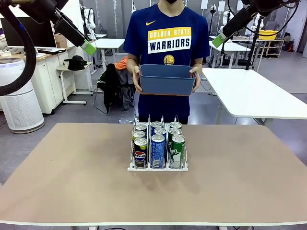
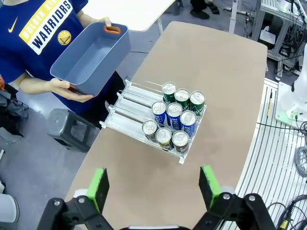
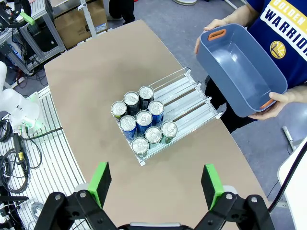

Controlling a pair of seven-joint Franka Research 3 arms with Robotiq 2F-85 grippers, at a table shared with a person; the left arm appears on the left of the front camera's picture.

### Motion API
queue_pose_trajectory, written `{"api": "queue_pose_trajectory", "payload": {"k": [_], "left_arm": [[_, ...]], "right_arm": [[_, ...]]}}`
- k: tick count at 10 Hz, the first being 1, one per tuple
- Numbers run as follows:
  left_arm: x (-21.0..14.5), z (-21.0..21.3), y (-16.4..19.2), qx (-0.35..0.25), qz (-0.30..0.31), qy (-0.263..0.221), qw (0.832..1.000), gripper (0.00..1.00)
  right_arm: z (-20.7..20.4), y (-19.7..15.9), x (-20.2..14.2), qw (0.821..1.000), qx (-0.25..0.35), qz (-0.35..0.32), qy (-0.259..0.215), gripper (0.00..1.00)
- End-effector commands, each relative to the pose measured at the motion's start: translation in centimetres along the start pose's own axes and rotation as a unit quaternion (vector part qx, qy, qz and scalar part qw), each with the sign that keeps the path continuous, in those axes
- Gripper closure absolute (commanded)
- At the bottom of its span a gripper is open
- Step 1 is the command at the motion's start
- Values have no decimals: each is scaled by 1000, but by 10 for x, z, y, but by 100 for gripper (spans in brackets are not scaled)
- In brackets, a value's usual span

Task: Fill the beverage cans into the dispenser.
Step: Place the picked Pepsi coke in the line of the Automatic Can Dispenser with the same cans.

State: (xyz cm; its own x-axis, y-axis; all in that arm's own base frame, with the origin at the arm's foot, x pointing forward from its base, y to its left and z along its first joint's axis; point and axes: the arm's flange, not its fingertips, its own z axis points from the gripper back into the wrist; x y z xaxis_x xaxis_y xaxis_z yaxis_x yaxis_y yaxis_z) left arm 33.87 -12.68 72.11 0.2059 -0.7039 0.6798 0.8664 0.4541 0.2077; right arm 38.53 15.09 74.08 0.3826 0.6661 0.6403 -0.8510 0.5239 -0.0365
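Note:
The dispenser (image 1: 132, 167) stands in the middle of the table. Several beverage cans stand upright in its three lanes: black ones with a Pepsi can (image 1: 140, 155) in front on the left, blue cans (image 1: 158, 151) in the middle, green cans (image 1: 177, 151) on the right. My left gripper (image 1: 88, 47) hangs open high above the table's left; my right gripper (image 1: 219, 40) hangs open high on the right. From the left wrist, the open gripper (image 2: 153, 187) looks down on the cans (image 2: 175, 115) and the bare lane rails (image 2: 136, 96). The right gripper (image 3: 156, 183) is likewise open above the cans (image 3: 144, 120).
A person at the far side holds an empty blue-grey bin (image 1: 167, 79) in both hands, above the table's far edge (image 2: 91, 57) (image 3: 240, 67). The tan table (image 1: 72, 177) is bare around the rack. A white table (image 1: 254, 96) stands behind on the right.

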Motion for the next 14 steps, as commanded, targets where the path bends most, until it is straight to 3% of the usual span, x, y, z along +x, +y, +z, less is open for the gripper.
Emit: {"api": "queue_pose_trajectory", "payload": {"k": [1, 5, 14], "left_arm": [[1, 3, 1, -2, 15, 3, 1000, 0], [7, 5, 2, 0, 42, -15, 999, 0], [5, 6, 1, 3, 30, -8, 1000, 0]], "right_arm": [[0, 0, -1, 1000, 6, -2, 3, 0], [0, 0, -1, 1000, 6, -2, 3, 0], [0, 0, -1, 1000, 6, -2, 3, 0]]}}
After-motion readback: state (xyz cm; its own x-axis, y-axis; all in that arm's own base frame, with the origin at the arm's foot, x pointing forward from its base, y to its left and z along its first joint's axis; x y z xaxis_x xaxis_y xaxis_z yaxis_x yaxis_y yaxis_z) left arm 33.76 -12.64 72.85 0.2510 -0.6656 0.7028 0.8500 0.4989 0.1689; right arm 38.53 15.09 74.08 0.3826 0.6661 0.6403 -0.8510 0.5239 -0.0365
